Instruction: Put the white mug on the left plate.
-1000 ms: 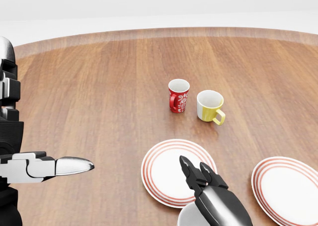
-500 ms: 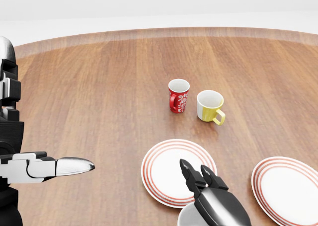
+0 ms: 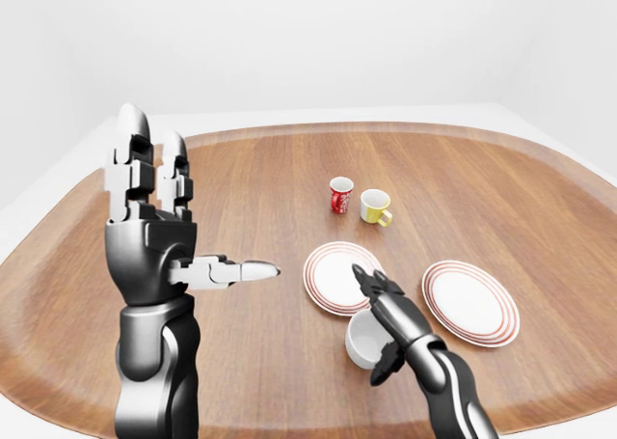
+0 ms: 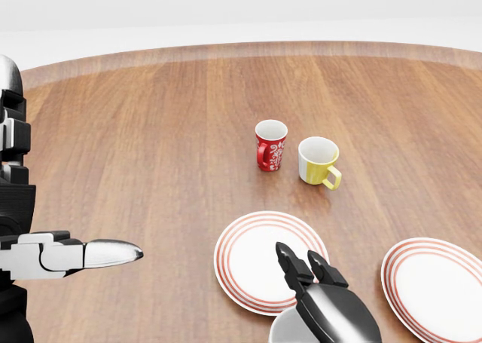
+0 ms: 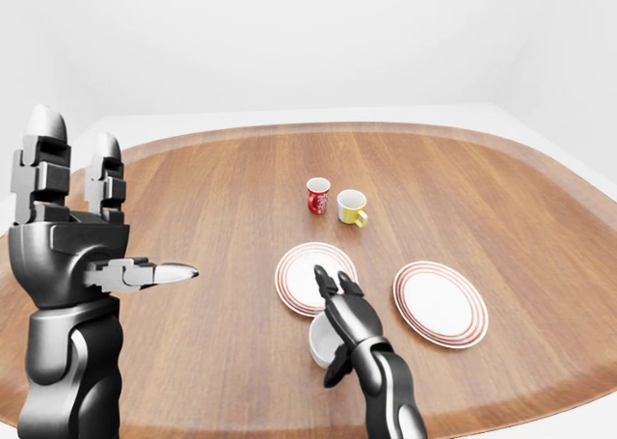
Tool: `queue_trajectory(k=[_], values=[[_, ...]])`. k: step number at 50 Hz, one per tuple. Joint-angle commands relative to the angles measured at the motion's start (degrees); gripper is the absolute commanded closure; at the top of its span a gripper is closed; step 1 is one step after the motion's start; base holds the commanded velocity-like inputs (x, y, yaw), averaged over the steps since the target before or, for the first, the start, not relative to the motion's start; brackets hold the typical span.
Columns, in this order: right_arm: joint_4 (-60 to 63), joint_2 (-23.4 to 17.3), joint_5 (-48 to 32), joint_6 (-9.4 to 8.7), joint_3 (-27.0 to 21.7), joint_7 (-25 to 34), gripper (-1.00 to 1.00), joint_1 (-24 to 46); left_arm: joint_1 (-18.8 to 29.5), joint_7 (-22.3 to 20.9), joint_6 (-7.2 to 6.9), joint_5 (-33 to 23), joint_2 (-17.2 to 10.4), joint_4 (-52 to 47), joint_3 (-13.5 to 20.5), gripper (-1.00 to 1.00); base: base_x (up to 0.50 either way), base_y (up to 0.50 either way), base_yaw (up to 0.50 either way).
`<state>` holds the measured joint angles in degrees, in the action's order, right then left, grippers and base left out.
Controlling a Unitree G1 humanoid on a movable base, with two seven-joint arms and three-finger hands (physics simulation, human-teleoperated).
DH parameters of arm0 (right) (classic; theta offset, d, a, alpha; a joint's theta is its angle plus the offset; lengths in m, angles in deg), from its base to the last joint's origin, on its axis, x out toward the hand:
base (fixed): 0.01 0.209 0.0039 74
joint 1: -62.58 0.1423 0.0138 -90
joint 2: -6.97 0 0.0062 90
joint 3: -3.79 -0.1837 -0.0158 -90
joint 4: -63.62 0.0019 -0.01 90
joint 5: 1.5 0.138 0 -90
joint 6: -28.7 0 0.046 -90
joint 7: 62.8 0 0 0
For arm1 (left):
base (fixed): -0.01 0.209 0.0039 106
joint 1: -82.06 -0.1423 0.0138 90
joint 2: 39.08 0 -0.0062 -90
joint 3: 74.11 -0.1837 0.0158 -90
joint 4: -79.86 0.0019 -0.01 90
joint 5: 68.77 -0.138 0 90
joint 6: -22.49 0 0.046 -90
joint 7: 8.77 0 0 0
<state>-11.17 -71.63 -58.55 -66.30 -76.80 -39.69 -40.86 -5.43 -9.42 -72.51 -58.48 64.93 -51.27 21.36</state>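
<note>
The white mug [image 3: 362, 341] stands upright on the wooden table, just below the left plate [image 3: 326, 275], a white plate with red rings. My right hand [image 3: 375, 325] lies against the mug's right side. Its fingers [image 3: 371, 283] stretch straight out over the plate's lower rim, its thumb curls down beside the mug, and it is open. My left hand [image 3: 193, 204] is raised at the left of the left-eye view, open, fingers up and thumb pointing right, holding nothing. In the head view the mug [image 4: 283, 331] shows only as a sliver at the bottom edge.
A second ringed plate [image 3: 470, 302] lies to the right of the first. A red patterned mug [image 3: 340, 195] and a yellow mug [image 3: 375, 206] stand together above the plates. The round table's edge [image 3: 289, 422] runs close below the white mug.
My right hand has slipped slightly toward the bottom of the head view, its fingertips drawing back a little over the left plate. The left hand, mugs and plates have not moved.
</note>
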Motion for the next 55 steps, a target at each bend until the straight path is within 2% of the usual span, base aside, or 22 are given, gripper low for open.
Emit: queue_trajectory(k=[1,50,51,53,54,55], values=[[-1.27,0.05,-0.63,0.0,-0.49,0.0,-1.0,0.75,0.05,-0.02,0.0,0.03,0.0,0.1,0.02,-1.0,0.0,0.0,0.0],[-13.9,0.04,-1.33,0.0,-0.44,-2.77,-1.0,5.29,0.04,-0.06,0.0,-0.07,0.03,0.47,-0.15,-1.0,0.0,0.0,0.0],[-14.08,0.02,-1.21,0.0,-0.4,-2.64,0.09,5.22,0.05,-0.07,0.0,-0.12,0.03,0.58,-0.17,-1.0,0.0,0.0,0.0],[-14.09,0.03,-1.22,0.0,-0.4,-2.63,0.09,5.22,0.05,-0.07,0.0,-0.12,0.03,0.59,-0.17,-1.0,0.0,0.0,0.0],[-13.7,-0.19,-1.34,0.0,-0.1,-2.26,1.0,4.58,0.07,-0.05,0.0,-0.11,0.03,0.58,-0.14,-1.0,0.0,0.0,0.0],[-13.67,-0.19,-1.26,0.0,-0.15,-2.2,1.0,4.58,0.06,-0.04,0.0,-0.1,0.03,0.53,-0.14,-1.0,0.0,0.0,0.0]])
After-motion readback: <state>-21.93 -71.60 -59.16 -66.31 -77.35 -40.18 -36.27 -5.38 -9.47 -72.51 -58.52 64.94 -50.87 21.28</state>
